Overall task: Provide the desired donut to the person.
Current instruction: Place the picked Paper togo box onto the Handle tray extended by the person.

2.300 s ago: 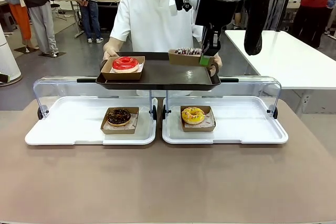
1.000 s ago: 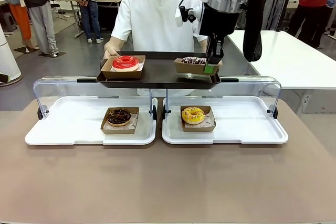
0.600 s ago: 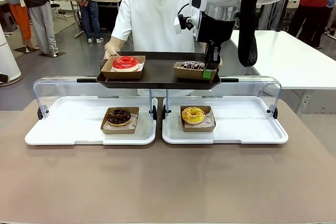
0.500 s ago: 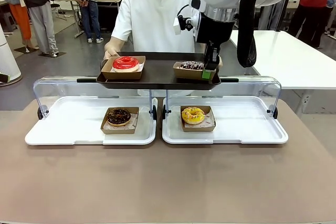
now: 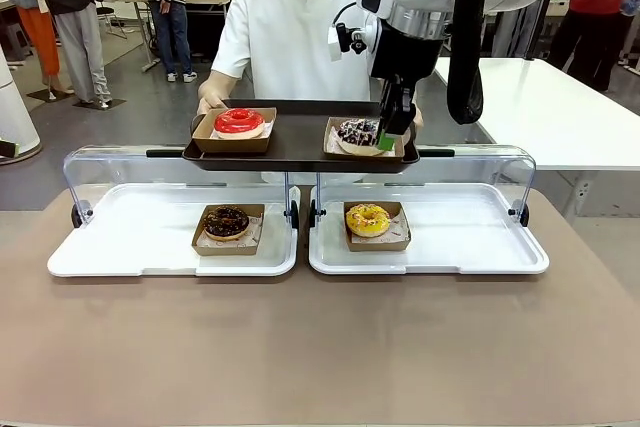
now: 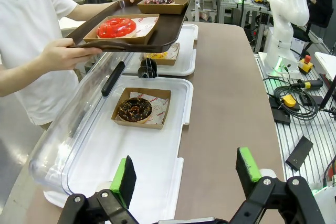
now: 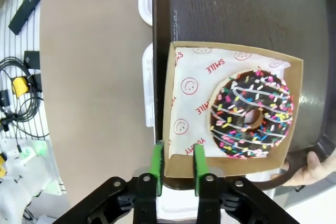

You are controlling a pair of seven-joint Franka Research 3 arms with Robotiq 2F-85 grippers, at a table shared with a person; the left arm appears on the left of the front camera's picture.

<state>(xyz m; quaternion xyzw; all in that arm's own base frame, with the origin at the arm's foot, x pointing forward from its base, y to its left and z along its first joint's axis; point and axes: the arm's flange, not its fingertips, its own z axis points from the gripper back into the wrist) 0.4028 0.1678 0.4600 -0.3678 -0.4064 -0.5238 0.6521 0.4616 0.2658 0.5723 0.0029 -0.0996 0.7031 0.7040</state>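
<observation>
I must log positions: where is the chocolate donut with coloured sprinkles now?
Front view: the sprinkled chocolate donut sits in a cardboard box on the dark tray's right end, right of the red donut; the right gripper pinches the box wall.

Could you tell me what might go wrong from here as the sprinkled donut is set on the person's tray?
The right gripper pinches only the box wall; the tilted box could slip or spill its donut. The hand-held tray may shift under the arm's push.
</observation>
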